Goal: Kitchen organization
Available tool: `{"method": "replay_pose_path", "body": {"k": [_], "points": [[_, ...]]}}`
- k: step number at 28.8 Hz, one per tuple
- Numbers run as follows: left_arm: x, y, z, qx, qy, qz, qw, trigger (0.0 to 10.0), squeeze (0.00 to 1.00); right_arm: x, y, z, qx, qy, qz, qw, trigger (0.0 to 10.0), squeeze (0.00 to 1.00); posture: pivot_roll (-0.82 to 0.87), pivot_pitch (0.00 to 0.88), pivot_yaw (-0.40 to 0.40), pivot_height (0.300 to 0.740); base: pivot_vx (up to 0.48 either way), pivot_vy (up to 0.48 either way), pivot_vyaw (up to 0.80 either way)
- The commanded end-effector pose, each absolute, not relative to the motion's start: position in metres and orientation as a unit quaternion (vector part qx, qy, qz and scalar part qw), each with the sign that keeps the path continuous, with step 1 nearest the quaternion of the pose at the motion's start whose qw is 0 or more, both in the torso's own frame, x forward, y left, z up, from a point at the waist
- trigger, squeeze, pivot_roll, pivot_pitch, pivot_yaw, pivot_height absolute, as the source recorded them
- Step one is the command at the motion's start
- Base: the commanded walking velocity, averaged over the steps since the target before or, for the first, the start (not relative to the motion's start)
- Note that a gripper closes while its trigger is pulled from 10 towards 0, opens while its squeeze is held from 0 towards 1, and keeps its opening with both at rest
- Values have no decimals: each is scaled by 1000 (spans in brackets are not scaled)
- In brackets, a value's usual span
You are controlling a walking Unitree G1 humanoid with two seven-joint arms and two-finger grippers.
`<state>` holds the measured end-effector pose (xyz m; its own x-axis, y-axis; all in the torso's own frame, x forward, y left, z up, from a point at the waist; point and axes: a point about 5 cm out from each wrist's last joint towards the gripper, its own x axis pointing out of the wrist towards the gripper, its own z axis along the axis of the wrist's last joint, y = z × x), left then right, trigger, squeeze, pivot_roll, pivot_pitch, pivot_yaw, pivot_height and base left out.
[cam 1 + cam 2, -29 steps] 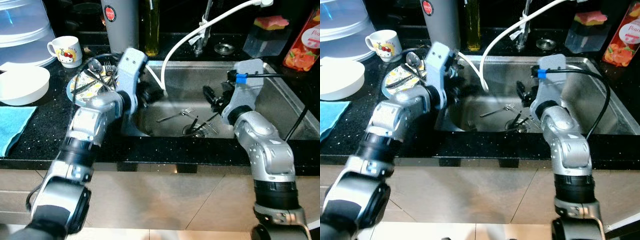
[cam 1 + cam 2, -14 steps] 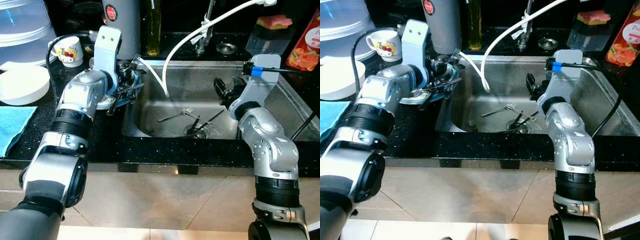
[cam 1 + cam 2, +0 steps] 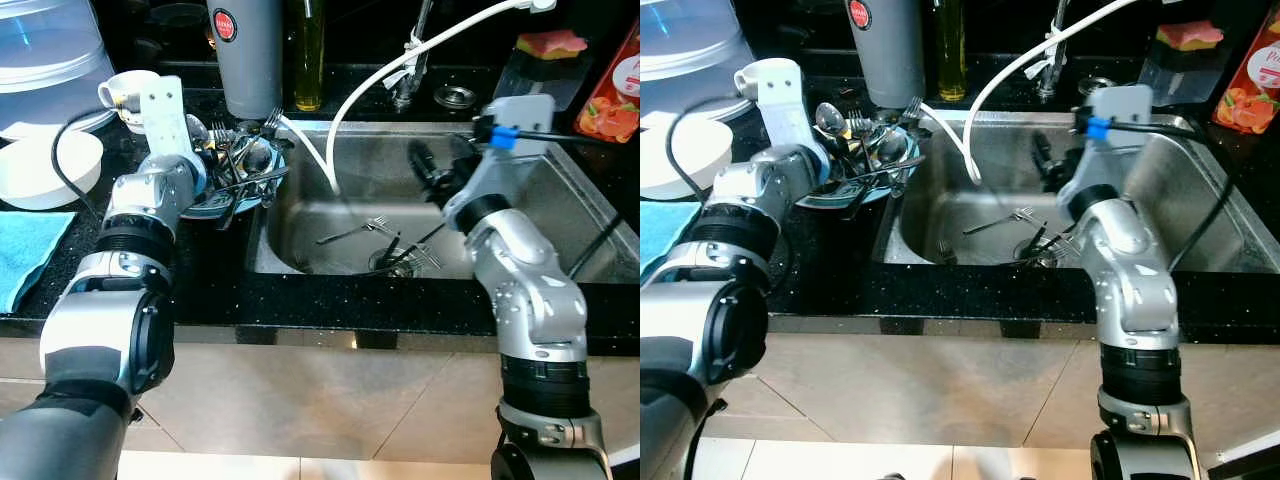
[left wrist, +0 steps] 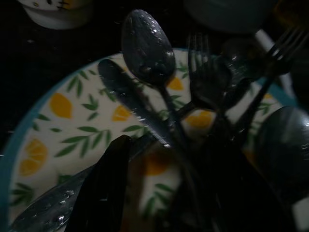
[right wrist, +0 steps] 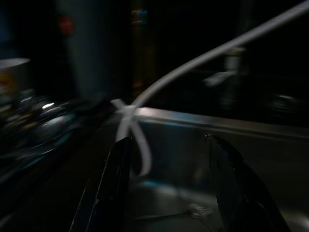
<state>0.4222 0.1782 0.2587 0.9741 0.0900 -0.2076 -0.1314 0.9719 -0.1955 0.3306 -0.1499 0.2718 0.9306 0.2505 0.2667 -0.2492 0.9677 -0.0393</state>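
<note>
L gripper (image 3: pixel 232 172) is hovering just over the lemon-print plate (image 4: pixel 58 130) piled w/ spoons & forks (image 4: pixel 159 82), at 9 o'clock of the sink (image 3: pixel 560 215); can't tell if it's open or closed. R gripper (image 5: pixel 169 188), fingers spread & holding nothing, is pointing into the sink; more forks (image 3: pixel 365 228) are lying at its drain.

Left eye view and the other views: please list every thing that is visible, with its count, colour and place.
plate: one, white with lemon print and blue rim, counter left of sink
cutlery: several pieces, silver, piled on the plate
sink: one, steel, centre
forks: a few, silver, sink bottom near the drain
hose: one, white, from tap into sink
mug: one, white, behind the plate
bowl: one, white, far left
cloth: one, blue, counter's left edge
flask: one, grey, behind the plate
left gripper: over the plate
right gripper: open, above the sink
</note>
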Motion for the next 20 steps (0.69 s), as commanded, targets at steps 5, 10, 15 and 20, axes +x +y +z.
{"method": "replay_pose_path", "body": {"k": [5,10,15,20], "points": [[425,169,256,-192,99,51,975,10000,0,332,-139,249,-40,-91,151,983,10000,0,68,74,33,740,0,0,0],[426,167,259,-237,83,49,967,10000,0,330,-132,246,-37,-87,167,981,10000,0,63,98,24,740,0,0,0],[426,167,257,-253,83,51,963,5098,0,329,-132,247,-36,-90,172,980,10000,0,61,103,22,740,0,0,0],[426,171,251,-262,93,69,958,0,0,329,-134,248,-33,-92,167,981,10000,0,58,113,21,740,0,0,0]]}}
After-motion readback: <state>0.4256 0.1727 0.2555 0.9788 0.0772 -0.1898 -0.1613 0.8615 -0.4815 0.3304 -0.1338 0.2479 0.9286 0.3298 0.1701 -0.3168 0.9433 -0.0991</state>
